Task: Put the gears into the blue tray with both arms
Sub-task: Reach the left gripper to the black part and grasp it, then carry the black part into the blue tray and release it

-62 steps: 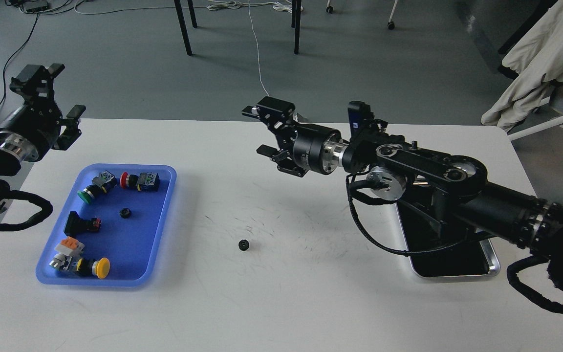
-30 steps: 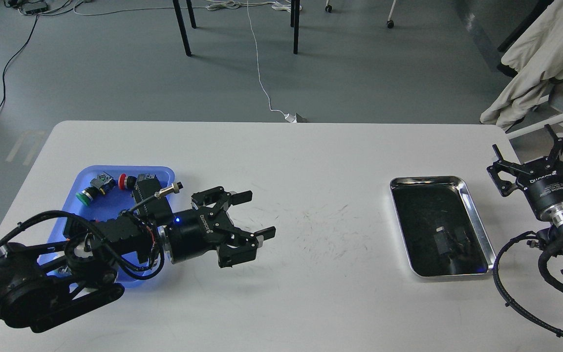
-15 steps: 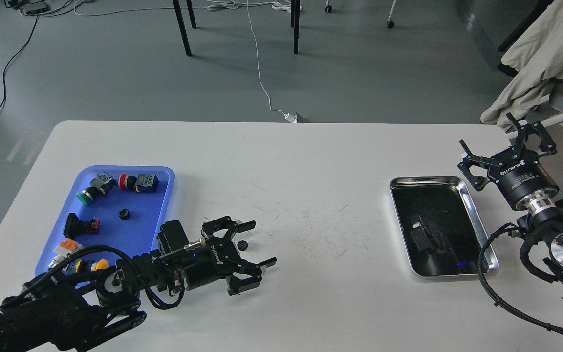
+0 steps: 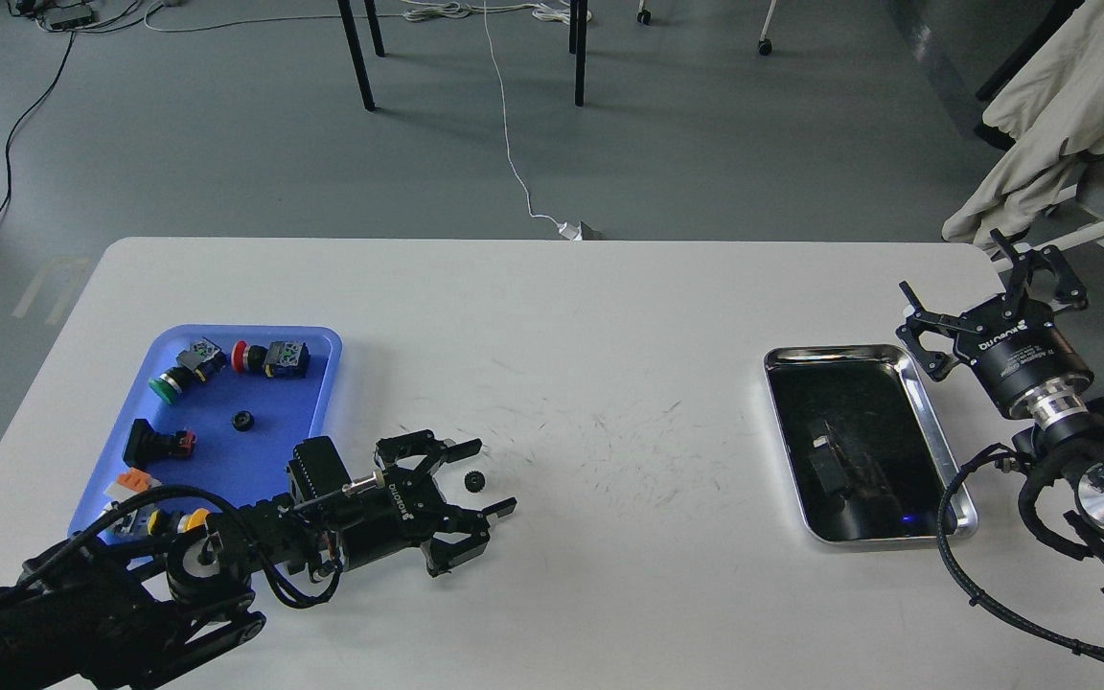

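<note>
A loose gear (image 4: 475, 481) is lying on the white table (image 4: 609, 575) between the spread fingers of the left gripper (image 4: 487, 477), which is gripping nothing. The blue tray (image 4: 317, 422), near its middle, is holding another gear (image 4: 243, 420). The right gripper (image 4: 991, 287) is hanging wide open and empty.

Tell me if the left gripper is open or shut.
Open. The left gripper has its fingers spread apart on either side of the gear on the table, not clamping it.
</note>
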Controlling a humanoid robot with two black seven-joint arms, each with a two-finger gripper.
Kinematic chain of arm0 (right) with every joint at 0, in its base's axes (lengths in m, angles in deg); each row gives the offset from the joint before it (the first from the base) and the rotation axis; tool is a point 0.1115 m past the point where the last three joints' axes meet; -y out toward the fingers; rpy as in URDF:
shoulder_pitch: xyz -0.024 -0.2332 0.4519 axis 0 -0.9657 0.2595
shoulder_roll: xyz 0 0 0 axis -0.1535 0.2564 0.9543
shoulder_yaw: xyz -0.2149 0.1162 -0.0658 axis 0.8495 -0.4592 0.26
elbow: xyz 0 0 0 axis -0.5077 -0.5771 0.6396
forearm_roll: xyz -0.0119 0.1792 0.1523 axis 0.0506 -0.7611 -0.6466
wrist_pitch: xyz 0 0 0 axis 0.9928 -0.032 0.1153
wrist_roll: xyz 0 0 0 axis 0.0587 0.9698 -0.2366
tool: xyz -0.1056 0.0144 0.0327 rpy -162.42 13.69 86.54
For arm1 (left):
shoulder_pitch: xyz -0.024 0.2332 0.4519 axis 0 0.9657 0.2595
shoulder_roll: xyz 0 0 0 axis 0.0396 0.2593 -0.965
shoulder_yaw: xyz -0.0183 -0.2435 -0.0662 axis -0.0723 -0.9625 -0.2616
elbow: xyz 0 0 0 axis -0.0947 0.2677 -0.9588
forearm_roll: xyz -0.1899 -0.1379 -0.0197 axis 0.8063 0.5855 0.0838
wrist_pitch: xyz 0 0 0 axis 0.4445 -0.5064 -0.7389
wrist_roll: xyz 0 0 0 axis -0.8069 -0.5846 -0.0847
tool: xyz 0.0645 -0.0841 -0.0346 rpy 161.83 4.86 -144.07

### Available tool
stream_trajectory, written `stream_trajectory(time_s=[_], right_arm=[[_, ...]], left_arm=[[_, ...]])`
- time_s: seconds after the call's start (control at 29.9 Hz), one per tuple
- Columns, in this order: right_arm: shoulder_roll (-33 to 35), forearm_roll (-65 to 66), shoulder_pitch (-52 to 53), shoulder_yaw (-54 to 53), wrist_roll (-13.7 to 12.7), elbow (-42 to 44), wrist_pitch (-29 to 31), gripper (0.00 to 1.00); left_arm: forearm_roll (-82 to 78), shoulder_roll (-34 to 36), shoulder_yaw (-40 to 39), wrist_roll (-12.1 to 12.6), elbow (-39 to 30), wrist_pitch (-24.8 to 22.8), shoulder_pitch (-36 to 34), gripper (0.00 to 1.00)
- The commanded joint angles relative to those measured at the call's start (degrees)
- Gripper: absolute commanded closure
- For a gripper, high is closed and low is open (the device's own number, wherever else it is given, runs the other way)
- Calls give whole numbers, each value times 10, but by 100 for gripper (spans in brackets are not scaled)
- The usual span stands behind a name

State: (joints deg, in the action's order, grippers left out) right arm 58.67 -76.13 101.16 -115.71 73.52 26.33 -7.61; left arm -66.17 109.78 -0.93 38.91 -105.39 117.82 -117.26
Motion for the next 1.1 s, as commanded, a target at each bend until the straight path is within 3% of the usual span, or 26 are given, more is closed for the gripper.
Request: stream_trajectory(time_s=[0.0,0.37,0.53,0.63,0.7,0.84,1.07], right_arm=[[0,0,1,-1,0,0,0,4],[0,0,0,0,0,-2,0,4],[0,0,0,0,0,-2,0,4],[-5,0,0,-1,0,-2,0,4],[-8,0,0,-1,0,-2,0,4],[-7,0,0,-1,0,-2,0,4],[-7,0,0,-1,0,-1,0,4]], left_arm=[[0,11,0,-2,0,1,4,28],[1,13,0,-11,14,1,16,41],[0,9,0,-10,18,1,16,52],[0,8,-1,-9,18,1,16,62],[0,8,-1,-8,18,1,16,76],[0,8,-2,-6,18,1,15,87],[6,25,-13,-4,12,1,7,91]])
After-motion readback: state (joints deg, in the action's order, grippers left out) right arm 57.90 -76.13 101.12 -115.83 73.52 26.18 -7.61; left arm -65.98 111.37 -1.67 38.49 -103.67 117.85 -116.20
